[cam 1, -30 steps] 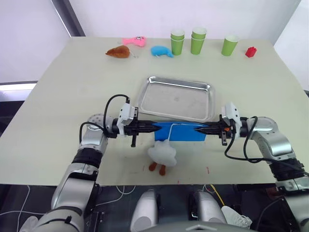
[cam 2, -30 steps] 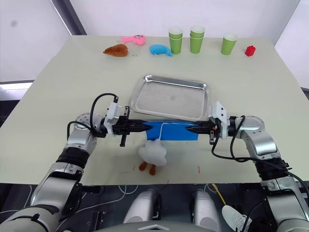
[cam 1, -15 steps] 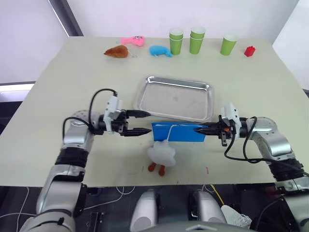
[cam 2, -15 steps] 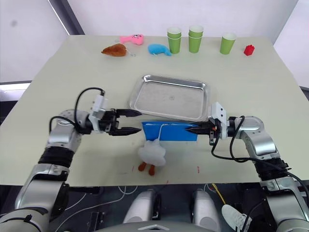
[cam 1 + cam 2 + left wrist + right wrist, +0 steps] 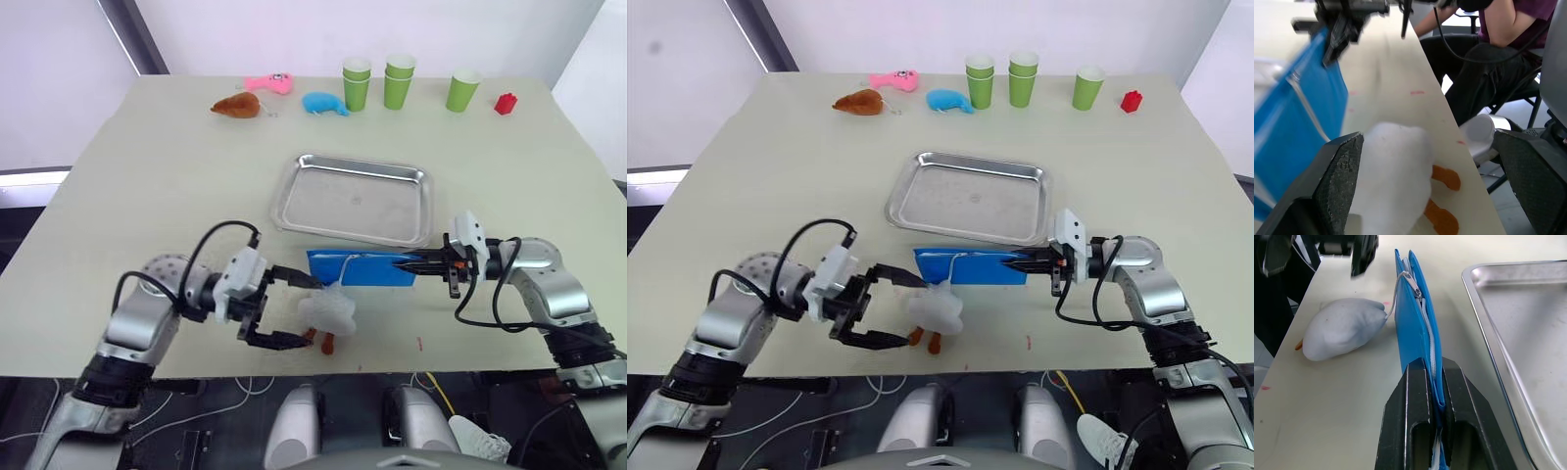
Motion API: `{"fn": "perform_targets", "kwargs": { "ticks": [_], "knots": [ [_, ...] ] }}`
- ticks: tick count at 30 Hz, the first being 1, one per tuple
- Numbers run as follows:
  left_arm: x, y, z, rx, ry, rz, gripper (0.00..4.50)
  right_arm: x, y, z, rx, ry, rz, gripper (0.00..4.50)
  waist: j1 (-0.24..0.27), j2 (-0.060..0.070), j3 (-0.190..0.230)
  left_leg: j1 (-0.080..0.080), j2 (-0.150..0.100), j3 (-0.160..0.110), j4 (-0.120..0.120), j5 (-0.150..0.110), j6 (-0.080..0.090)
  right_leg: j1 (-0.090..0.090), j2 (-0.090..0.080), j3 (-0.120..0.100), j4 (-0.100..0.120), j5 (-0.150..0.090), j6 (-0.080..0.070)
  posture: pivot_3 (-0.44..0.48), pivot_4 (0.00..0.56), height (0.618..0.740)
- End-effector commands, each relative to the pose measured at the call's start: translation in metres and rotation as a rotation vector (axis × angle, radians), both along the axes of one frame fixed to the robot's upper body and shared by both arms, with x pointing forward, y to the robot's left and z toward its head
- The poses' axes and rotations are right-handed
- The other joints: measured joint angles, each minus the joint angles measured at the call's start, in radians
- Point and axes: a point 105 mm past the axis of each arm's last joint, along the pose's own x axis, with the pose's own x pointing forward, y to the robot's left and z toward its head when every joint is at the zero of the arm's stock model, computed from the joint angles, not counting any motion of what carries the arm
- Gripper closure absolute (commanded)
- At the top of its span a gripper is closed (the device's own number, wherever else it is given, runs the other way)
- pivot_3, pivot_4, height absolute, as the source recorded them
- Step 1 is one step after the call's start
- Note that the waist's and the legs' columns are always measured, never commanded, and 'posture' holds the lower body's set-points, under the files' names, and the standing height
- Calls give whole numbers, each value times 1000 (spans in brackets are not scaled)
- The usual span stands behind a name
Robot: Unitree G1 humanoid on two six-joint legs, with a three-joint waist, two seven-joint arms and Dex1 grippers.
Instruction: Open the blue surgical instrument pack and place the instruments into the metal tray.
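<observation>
Now right pincer (image 5: 1434, 382) clamped on blue pack (image 5: 360, 267) — left pincer (image 5: 303, 311) agape beside it.

One blue surgical instrument pack (image 5: 361, 267), one metal tray (image 5: 355, 198), three green cup stacks (image 5: 402, 82), one red block (image 5: 506, 104), four plush toys (image 5: 284, 94) on the tabletop (image 5: 147, 186), two claws (image 5: 284, 308)

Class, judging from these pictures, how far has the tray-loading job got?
Done: nothing yet; the metal tray is bare. In hand: the right gripper pinches the zipped blue pack on edge, while the open left gripper reaches the white plush. Left: unzipping, moving instruments.
</observation>
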Motion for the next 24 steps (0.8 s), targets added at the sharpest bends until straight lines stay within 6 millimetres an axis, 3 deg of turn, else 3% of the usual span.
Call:
{"fn": "perform_targets", "kwargs": {
  "ticks": [1, 5, 12, 16, 21, 24],
  "knots": [
    [8, -8, -10, 24, -57, 44, 13, -2, -2, -3, -24, -6, 6, 4500, 1, 0, 0, 0, 0, 0, 0, 0, 0, 0, 0, 0, 0, 0, 0, 0, 150, 739],
    [19, -21, -22, -5, -98, 119, 13, -1, -1, -4, -31, -18, -3, 4500, 1, 0, 0, 0, 0, 0, 0, 0, 0, 0, 0, 0, 0, 0, 0, 0, 150, 739],
    [19, -16, -34, 8, -122, 133, 2812, -2, -2, -4, -34, -27, -13, 4500, 0, 0, 0, 0, 0, 0, 0, 0, 0, 0, 0, 0, 0, 0, 0, 0, 150, 739],
    [19, -8, -31, -15, -138, 136, 4354, -2, -1, -5, -31, -28, -14, 4500, 0, 0, 0, 1, 0, 0, 0, 0, 0, 0, 0, 0, 0, 0, 0, 0, 150, 739],
    [20, -3, 7, -187, -141, 149, 4485, -3, -6, -7, -41, -16, -19, 4500, 0, 0, 0, 0, 0, 0, 0, 0, 0, 0, 0, 0, 0, 0, 0, 0, 150, 739],
    [20, 12, 17, -168, -159, 154, 4485, -4, -7, -8, -46, -12, -17, 4500, 0, 0, 0, 0, 0, 0, 0, 0, 0, 0, 0, 0, 0, 0, 0, 0, 150, 739]
  ]
}}
